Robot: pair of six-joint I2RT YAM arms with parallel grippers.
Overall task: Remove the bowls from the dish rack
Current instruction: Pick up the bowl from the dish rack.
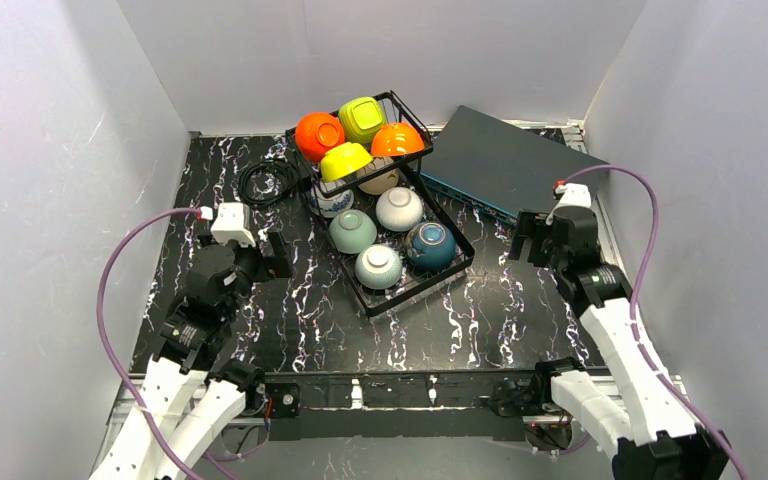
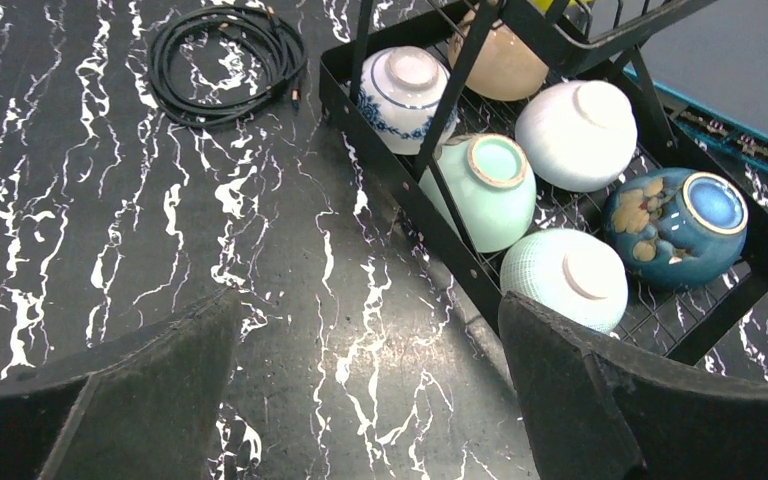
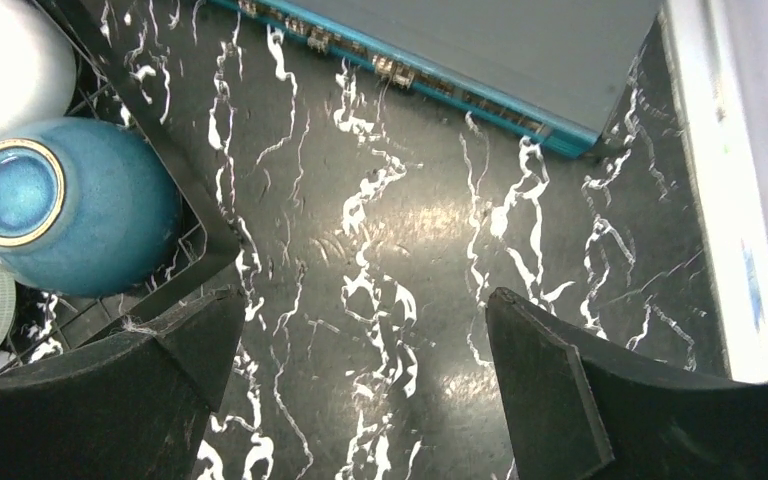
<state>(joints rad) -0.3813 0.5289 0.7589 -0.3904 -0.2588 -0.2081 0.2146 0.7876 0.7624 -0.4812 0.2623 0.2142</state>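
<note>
- Left tool (image 2: 368, 305) and right tool (image 3: 365, 300) gape wide, empty.
- Black wire dish rack (image 1: 420, 287) stands between them.
- Glazed bowls (image 1: 353, 231) lie inverted in its tray; orange, yellow, lime bowls (image 1: 319, 135) crowd its raised tier.

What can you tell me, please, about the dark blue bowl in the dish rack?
The dark blue bowl is glossy and glazed, seemingly ceramic, with tan flower-like marks on its side. It stands upside down, with its tan-rimmed foot ring on top enclosing a lighter blue disc. It rests on the wire floor of the dish rack, at the lower tray's near end on the right side. Beside it are a white bowl and a pale ribbed bowl; whether they touch it is unclear.
</note>
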